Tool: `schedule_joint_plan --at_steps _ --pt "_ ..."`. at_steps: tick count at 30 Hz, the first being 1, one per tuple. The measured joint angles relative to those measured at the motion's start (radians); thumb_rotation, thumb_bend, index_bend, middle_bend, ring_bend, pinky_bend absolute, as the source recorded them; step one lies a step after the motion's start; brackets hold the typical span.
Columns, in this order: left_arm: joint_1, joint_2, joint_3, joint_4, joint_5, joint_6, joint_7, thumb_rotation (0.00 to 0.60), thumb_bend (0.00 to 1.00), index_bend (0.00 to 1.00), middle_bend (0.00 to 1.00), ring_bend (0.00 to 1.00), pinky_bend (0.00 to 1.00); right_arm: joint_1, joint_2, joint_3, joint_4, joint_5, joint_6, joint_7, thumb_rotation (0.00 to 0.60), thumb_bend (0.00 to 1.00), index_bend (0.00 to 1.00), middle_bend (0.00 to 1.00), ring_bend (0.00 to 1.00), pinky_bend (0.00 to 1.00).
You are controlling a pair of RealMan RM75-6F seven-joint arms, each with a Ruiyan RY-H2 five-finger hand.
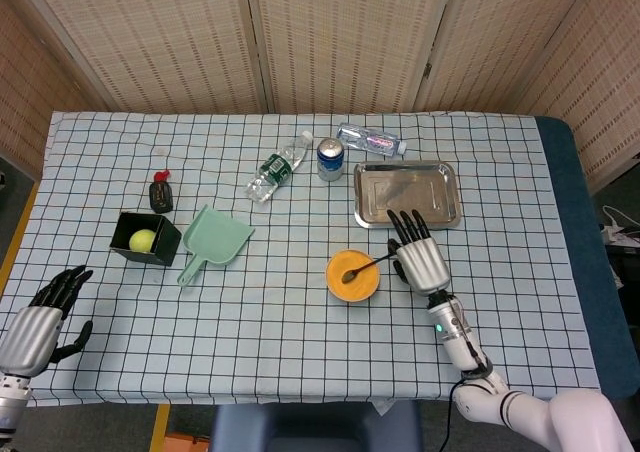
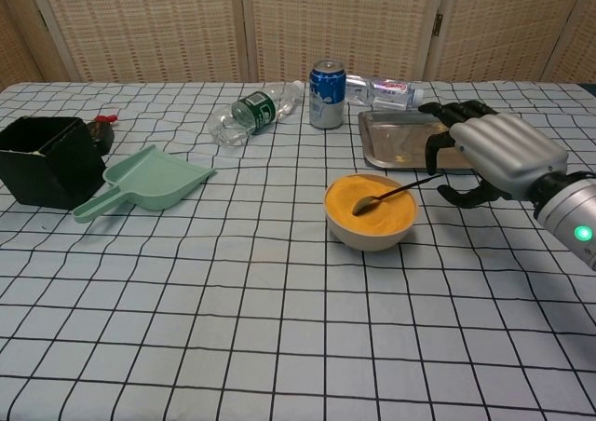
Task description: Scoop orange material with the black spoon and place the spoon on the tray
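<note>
A white bowl (image 1: 352, 277) (image 2: 370, 218) of orange material stands mid-table. The black spoon (image 1: 366, 265) (image 2: 391, 194) lies in it, scoop end in the material and handle resting on the right rim. My right hand (image 1: 420, 258) (image 2: 494, 153) hovers just right of the handle's end. Its fingers are spread and slightly bent above the tip, its thumb lies below, and it grips nothing. The metal tray (image 1: 420, 187) (image 2: 396, 138) sits just behind the bowl and hand. My left hand (image 1: 40, 322) hangs off the table's front left corner, holding nothing.
Behind the bowl are a blue can (image 1: 330, 158) (image 2: 327, 93), a lying green-labelled bottle (image 1: 275, 169) (image 2: 251, 112) and a clear bottle (image 1: 370, 140) (image 2: 382, 89). To the left lie a green dustpan (image 1: 215, 240) (image 2: 149, 181) and a black box (image 1: 145, 238) (image 2: 42, 160) holding a ball.
</note>
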Motion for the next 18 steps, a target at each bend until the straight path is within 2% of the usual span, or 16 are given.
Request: schedule_joint_plan --at_steps 18 --pt "-0.001 0.001 0.001 0.002 -0.002 -0.003 -0.006 0.600 0.46 0.00 0.00 0.00 0.17 0.007 -0.026 0.038 0.030 -0.011 -0.009 0.006 0.600 0.33 0.57 0.00 0.00 0.00"
